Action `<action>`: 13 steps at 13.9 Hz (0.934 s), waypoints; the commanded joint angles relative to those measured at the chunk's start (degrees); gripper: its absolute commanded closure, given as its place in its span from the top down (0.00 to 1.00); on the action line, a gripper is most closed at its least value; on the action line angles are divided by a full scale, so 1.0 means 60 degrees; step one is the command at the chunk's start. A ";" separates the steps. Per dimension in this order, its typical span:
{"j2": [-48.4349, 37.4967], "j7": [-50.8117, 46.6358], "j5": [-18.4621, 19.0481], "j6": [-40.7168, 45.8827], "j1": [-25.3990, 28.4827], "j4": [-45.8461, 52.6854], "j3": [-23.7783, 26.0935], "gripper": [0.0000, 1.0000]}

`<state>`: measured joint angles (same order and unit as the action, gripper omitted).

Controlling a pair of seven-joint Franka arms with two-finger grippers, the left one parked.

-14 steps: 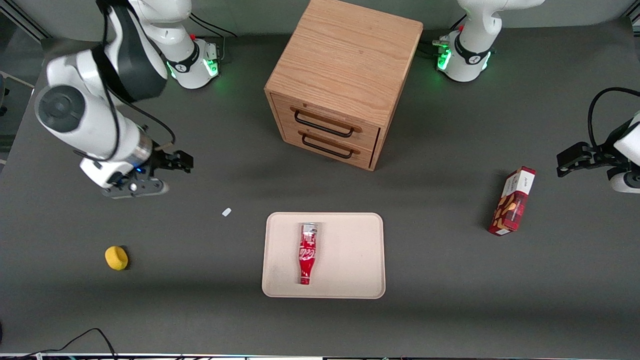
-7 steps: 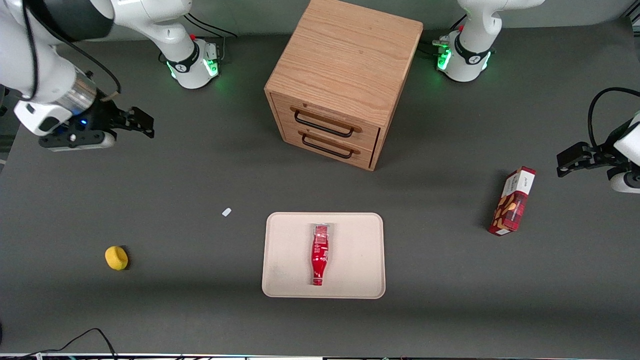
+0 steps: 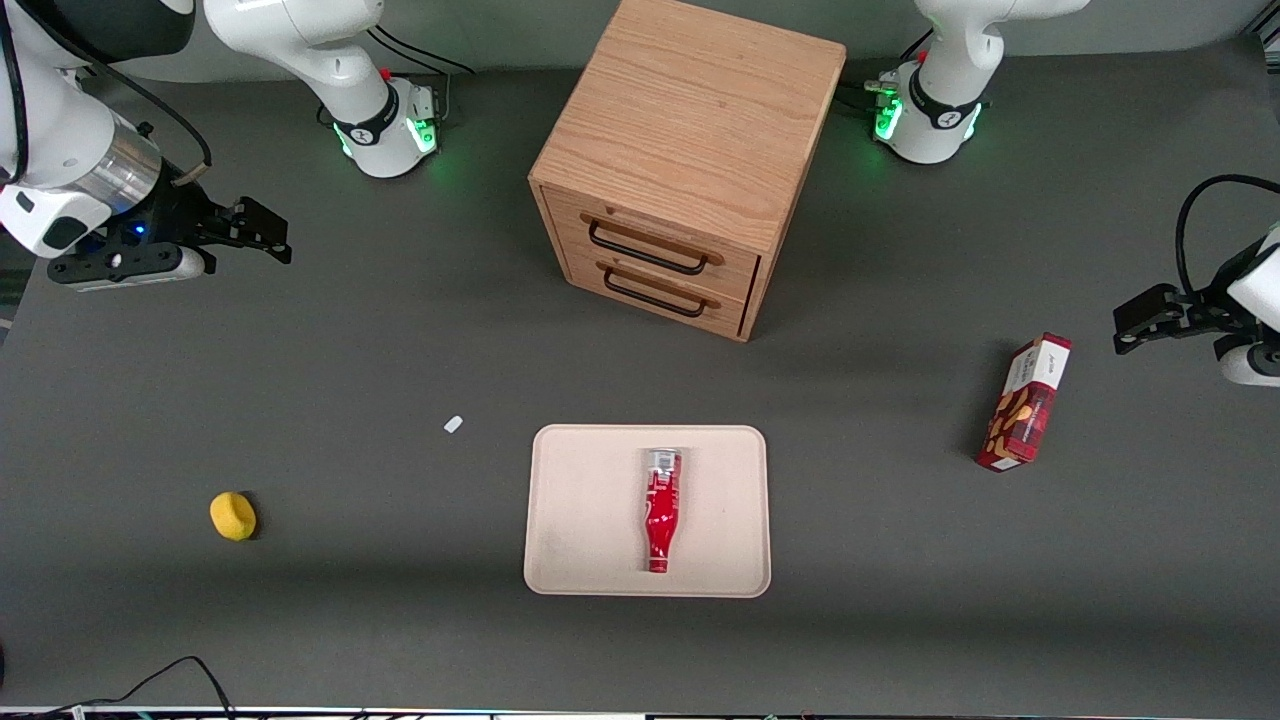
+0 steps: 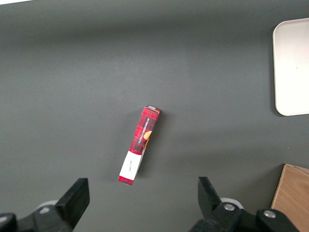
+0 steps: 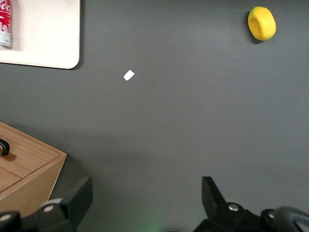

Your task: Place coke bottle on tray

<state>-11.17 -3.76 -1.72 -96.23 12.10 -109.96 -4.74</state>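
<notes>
coke bottle (image 3: 660,508) lying flat on tray (image 3: 573,520), cap toward front camera. gripper (image 3: 262,230) empty, jaws spread, way off at working arm's end. yellow ball (image 3: 233,516), white scrap (image 3: 453,424), wooden cabinet (image 3: 685,160), snack box (image 3: 1025,402) scattered around, none touching tray.

The small slim red coke bottle (image 3: 661,509) lies flat on the large cream-beige rectangular tray (image 3: 570,520), well apart from the open jaws of the gripper (image 3: 262,230). The wooden two-drawer cabinet (image 3: 685,160) stands farther from the front camera than the tray, and the small yellow round object (image 3: 233,516) lies nearer that camera than the jaws.
</notes>
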 commanded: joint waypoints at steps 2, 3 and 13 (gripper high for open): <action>0.0148 0.0143 -0.0079 0.0217 0.0049 0.0308 -0.0118 1.00; 0.0148 0.0128 -0.0079 0.0363 0.0049 0.0366 -0.0118 1.00; 0.0163 0.0172 -0.0079 0.0540 0.0020 0.0674 -0.0176 1.00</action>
<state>-11.02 -3.76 -1.72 -94.39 12.09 -108.21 -5.12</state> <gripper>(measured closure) 0.000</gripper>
